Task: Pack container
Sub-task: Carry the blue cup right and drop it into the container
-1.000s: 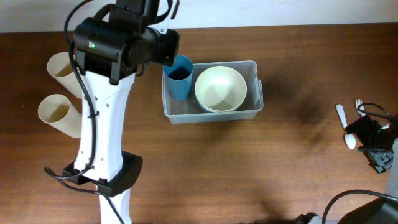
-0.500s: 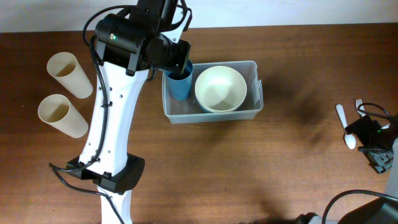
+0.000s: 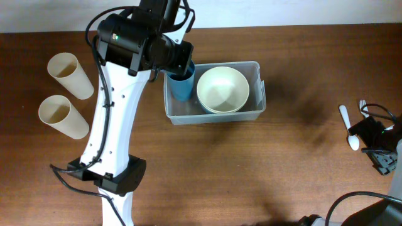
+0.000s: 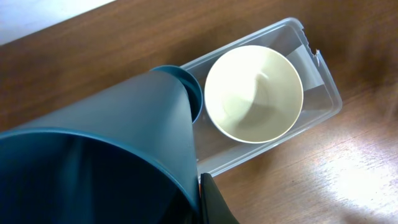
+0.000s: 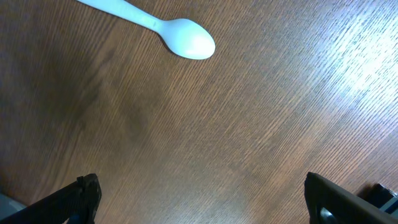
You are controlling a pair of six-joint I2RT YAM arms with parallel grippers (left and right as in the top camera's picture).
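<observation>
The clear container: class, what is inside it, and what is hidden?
A cream bowl and a blue cup stand inside the container. The left arm covers its back-left corner, so anything there is unseen.

I work over a brown wooden surface (image 3: 251,169) with a fine, streaky grain, and it fills nearly all I can see. Along its far edge runs a pale, whitish strip (image 3: 282,11), plain and featureless, though I cannot tell whether that is wall or floor. Light falls from above: a bright glare (image 5: 367,37) whitens the grain on my right side, and a soft, blurred shadow (image 3: 314,116) darkens the wood nearer the middle.
</observation>
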